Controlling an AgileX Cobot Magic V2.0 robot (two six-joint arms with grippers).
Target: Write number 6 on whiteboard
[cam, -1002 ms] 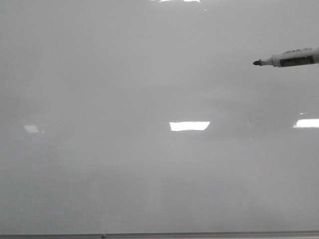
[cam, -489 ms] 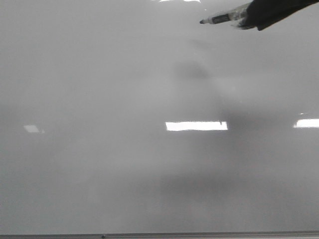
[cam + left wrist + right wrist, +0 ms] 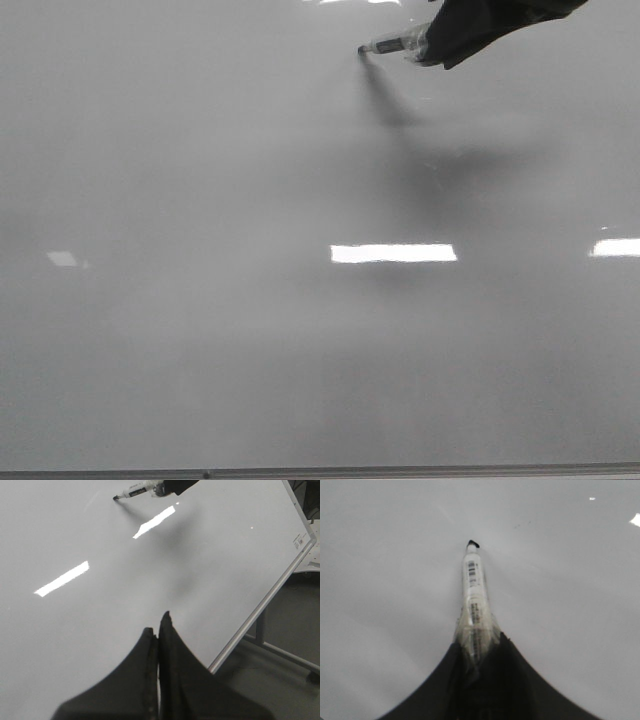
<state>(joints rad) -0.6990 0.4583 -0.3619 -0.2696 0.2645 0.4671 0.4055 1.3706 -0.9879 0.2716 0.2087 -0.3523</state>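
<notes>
The right claw point(image 3: 476, 652) grips a marker point(image 3: 474, 587) — its black tip touches the whiteboard point(image 3: 200, 300) near the top. The left claw point(image 3: 158, 630) hovers closed, empty — no mark shows.

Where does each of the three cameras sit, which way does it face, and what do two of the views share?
Front view: looks forward onto the whiteboard; the right end effector enters at top with the marker.
Left wrist view: on the left arm, over the board toward its framed edge; the left end effector shows, shut and empty.
Right wrist view: on the right arm, along the marker to its tip on the board.
Shared: all three show the marker.
</notes>
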